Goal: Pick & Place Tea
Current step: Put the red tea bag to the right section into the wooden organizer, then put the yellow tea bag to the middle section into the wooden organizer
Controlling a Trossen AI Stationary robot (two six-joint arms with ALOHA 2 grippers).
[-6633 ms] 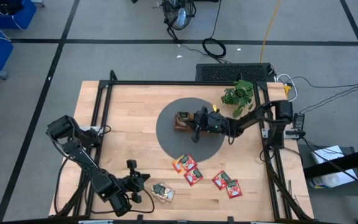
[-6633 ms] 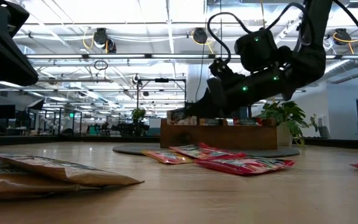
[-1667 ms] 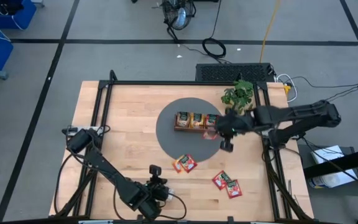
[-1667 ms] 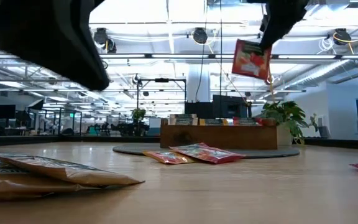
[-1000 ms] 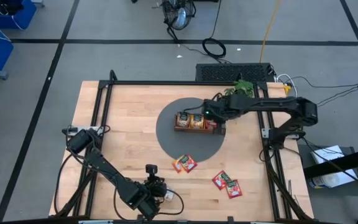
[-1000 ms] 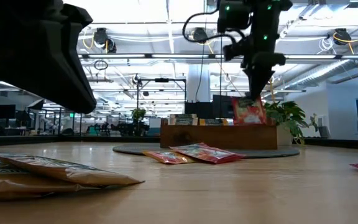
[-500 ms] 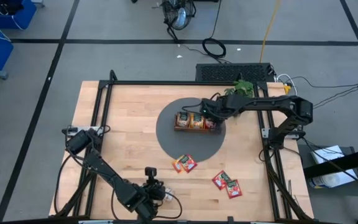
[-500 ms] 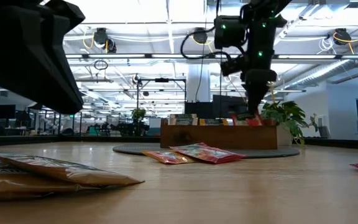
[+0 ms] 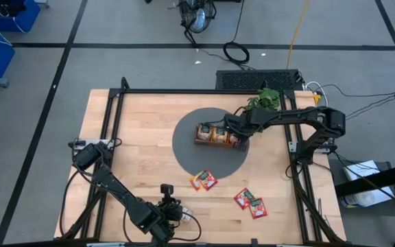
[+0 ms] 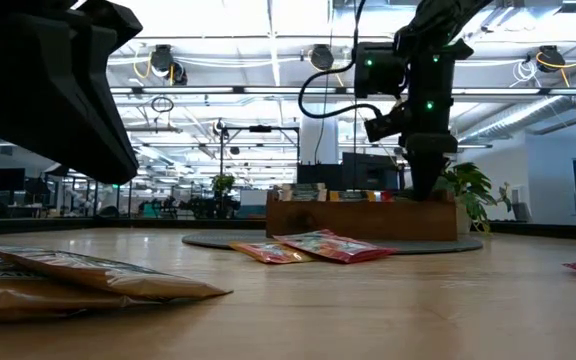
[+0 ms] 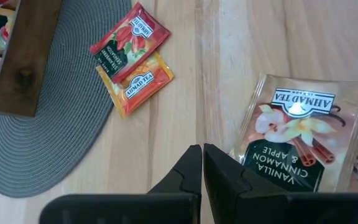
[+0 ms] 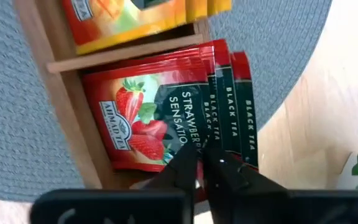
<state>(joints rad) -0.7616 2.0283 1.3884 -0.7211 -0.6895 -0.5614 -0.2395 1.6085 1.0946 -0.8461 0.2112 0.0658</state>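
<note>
- The wooden surface carries a round grey mat, and the wooden tray sits on that mat, just under the right gripper; a judgement: the mat marks the drop-off zone.
- The right arm reaches from the potted plant side so its jaws hang over the tray's end compartment nearest that arm. In the right wrist view the fingertips sit nearly together against the top edges of the red strawberry sachets, which stand filed on edge in that compartment. Whether the jaws still pinch the nearest sachet I cannot tell; they look about to let go.
- The neighbouring compartment holds orange sachets, so the tea seems sorted by flavour.
- The left gripper hovers low at the near edge of the surface, jaws clenched on nothing, right beside a vanilla, cinnamon and apple sachet lying flat, probably the next pick.
- Farther ahead of those jaws lie a red sachet and an orange sachet, overlapping at the mat's rim.
- Two more red sachets lie loose, well apart from both jaws.
</note>
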